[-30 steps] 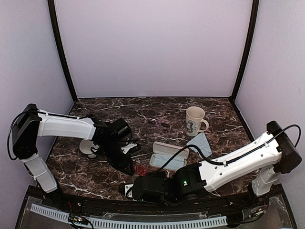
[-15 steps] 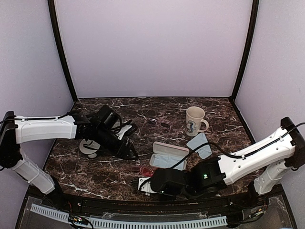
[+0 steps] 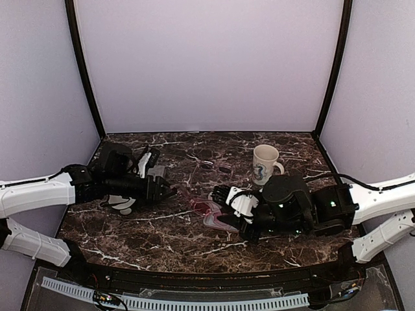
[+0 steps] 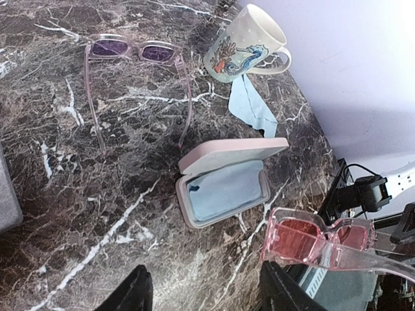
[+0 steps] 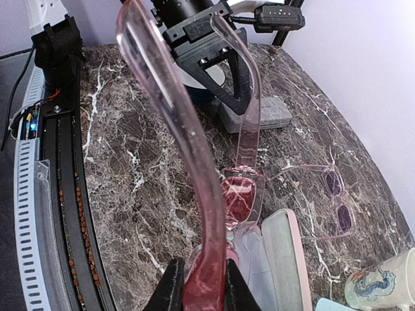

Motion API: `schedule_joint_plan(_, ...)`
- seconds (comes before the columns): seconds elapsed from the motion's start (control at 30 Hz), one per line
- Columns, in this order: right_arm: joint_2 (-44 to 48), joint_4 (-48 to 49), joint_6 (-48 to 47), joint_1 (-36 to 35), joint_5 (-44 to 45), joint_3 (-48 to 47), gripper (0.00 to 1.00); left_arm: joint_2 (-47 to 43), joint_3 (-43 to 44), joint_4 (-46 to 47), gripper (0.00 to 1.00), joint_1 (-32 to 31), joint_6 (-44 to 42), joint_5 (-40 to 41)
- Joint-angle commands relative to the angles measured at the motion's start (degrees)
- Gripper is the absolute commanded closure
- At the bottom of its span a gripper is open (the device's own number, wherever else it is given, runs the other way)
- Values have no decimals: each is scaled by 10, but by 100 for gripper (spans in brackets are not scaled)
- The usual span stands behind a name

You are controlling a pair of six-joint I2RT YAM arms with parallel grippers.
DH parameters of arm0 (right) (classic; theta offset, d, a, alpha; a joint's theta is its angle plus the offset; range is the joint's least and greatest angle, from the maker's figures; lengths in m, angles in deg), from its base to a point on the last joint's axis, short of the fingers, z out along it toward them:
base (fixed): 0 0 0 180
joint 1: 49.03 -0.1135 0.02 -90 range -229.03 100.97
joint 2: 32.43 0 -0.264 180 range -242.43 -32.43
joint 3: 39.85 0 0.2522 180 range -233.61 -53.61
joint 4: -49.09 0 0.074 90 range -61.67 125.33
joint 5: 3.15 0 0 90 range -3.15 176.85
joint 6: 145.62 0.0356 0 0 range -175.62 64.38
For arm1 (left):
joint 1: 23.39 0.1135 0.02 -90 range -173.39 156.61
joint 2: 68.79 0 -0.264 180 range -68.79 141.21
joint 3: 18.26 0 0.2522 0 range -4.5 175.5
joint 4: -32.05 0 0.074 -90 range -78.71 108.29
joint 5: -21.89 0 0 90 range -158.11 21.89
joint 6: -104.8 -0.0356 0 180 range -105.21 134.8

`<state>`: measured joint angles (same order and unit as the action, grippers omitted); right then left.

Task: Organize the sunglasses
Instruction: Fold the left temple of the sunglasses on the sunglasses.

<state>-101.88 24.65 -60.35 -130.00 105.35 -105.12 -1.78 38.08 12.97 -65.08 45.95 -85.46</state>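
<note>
**Pink pair pinched by one temple, open case just past its lenses**

The right gripper (image 5: 198, 285) is pressed together on the end of one temple of the pink sunglasses (image 5: 240, 194), at the bottom edge of the right wrist view. From that pinch the temple runs up the frame, and the front of the glasses hangs off to the middle. The other temple stands out beside the first, so the pair is fully unfolded. It is carried above the table (image 5: 130, 162), not resting on it.

Past the lenses, at the lower right of that view, lies the open case (image 5: 285, 259). Its long axis runs up and down the frame, roughly in line with the held temple. The glasses look to be over its near edge rather than in it. With both temples spread, they probably need folding before they fit.

The left gripper (image 4: 207, 291) has its fingers spread with nothing between them. In the right wrist view it sits at the top centre, just beyond the free temple's tip, which makes it the nearer helper. A grey case (image 5: 259, 116) lies close by it.

The pink frame is chunky and see-through, with rosy lenses. The thin pair (image 4: 133, 52) rests unfolded at the upper left of the left wrist view, beside the mug (image 4: 249, 42) and a blue cloth (image 4: 253, 107). Its frame looks pale and slim, and its lenses are purple-tinted.
</note>
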Motion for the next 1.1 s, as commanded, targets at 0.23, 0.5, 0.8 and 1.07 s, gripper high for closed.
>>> schedule_joint_plan(0.23,14,56,30,26,-50,16,100,20,10,83,43,-21,43,22)
schedule_joint_plan(0.5,3,63,33,32,-51,17,100,53,37,81,48,-79,25,41)
schedule_joint_plan(0.8,-1,78,43,41,-60,28,100,80,56,73,49,-126,10,69)
schedule_joint_plan(1.07,15,95,53,48,-69,43,100,114,67,75,49,-151,1,72)
